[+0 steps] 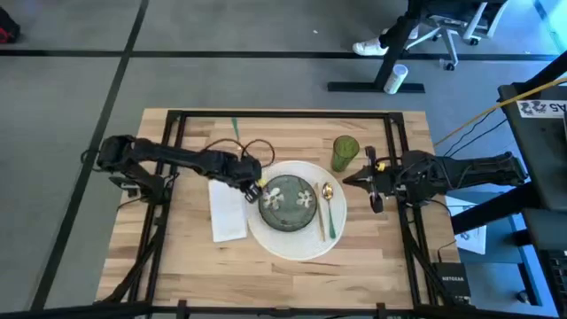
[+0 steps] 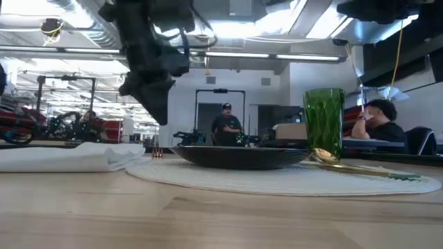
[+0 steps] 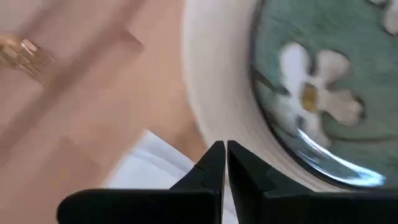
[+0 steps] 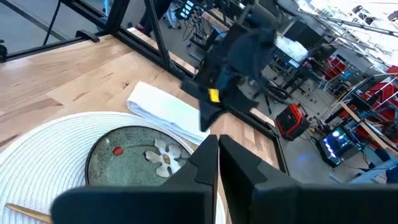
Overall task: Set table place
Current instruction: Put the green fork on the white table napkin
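Note:
On the wooden table (image 1: pixel 195 266) lies the place: a round white plate (image 1: pixel 297 244) with a green flowered dish (image 1: pixel 288 206) on it. A gold spoon (image 1: pixel 329 199) with a green handle lies on the plate's right part. A folded white napkin (image 1: pixel 228 213) lies left of the plate, and a green tumbler (image 1: pixel 345 152) stands at its far right. My left gripper (image 3: pixel 225 152) hangs shut above the plate's left rim. My right gripper (image 4: pixel 217 146) is shut and hovers off the plate's right edge (image 1: pixel 350 182). Gold fork tines (image 3: pixel 25 53) lie on the wood beyond the napkin.
Black frame bars (image 1: pixel 266 115) run along the table's far edge and down both sides. A cable loop (image 1: pixel 252 146) lies by the left arm. People (image 2: pixel 227 124) sit in the room behind. Bare wood (image 1: pixel 177 239) shows left of the napkin and along the near edge.

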Controlling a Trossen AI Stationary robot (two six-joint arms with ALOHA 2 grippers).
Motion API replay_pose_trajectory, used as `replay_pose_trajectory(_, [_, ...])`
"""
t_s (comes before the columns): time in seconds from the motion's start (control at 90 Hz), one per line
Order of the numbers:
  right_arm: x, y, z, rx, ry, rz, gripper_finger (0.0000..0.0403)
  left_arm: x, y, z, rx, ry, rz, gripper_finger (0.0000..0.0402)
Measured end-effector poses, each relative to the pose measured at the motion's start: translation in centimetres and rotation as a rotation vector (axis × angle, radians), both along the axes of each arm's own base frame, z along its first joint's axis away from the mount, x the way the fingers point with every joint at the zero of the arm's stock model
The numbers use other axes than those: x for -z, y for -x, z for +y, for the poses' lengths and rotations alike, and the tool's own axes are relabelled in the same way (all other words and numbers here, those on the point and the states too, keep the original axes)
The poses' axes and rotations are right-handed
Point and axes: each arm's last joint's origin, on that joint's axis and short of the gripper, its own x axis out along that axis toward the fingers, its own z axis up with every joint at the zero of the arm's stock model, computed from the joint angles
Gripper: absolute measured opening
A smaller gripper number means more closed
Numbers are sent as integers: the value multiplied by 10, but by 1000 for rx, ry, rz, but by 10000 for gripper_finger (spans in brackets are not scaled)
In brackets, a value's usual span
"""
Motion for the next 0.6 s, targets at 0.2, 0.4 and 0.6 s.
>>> replay_pose_trajectory(0.2, [0,0,0,-1,0,0,1,0,4,26,272,-126,104,0])
replay_pose_trajectory(0.4, [1,-1,0,0,-5,8,1,1,10,43,617,-288,267,0])
replay_pose_trajectory(0.6, [4,-6,1,1,-4,37,1,-1,15,60,766,-483,475,0])
